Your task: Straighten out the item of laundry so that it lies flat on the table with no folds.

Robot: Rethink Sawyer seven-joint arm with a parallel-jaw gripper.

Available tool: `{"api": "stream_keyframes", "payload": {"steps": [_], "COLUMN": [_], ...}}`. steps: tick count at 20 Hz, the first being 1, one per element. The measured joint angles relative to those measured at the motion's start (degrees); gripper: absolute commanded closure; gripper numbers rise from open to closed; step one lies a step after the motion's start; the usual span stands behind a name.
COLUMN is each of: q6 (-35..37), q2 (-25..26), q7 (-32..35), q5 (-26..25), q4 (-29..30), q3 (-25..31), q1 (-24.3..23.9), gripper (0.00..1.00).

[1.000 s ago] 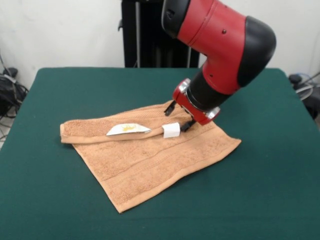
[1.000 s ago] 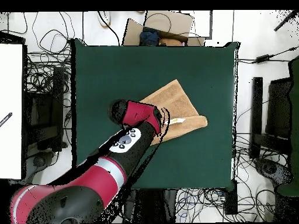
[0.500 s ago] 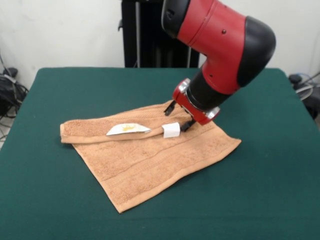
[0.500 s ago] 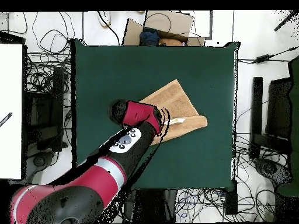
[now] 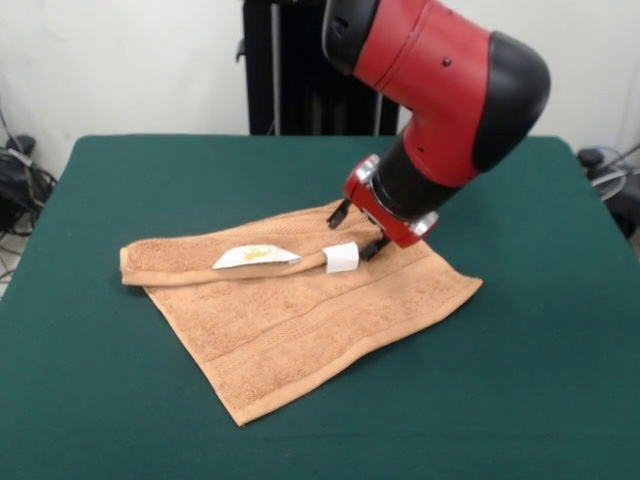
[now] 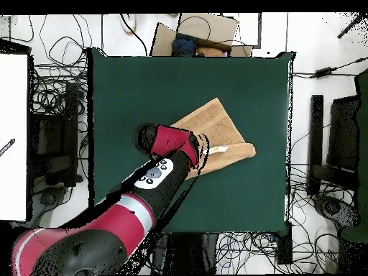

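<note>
No text, brand, number or sign can be read. The towel (image 5: 300,300) carries two white tags along its folded far edge: a long pointed tag (image 5: 255,258) with a yellowish mark on it, too small to tell as letters or a picture, and to its right a short blank-looking tag (image 5: 342,258). The overhead view shows the long tag only as a pale sliver (image 6: 218,149). The red arm (image 5: 440,90) shows no readable lettering in either view
</note>
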Motion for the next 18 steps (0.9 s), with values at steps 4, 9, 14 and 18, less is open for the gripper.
{"api": "stream_keyframes", "payload": {"steps": [4, 9, 14, 18], "q6": [0.7, 1.4, 1.9, 1.9], "q2": [-0.5, -1.5, -3.2, -3.9], "q7": [0.0, 0.0, 0.0, 0.0], "q5": [0.0, 0.0, 0.0, 0.0], "q4": [0.9, 2.4, 4.1, 5.1], "q3": [-0.5, -1.4, -2.2, -3.1], "q1": [0.1, 0.2, 0.3, 0.4], "gripper": [0.00, 0.00, 0.00, 0.00]}}
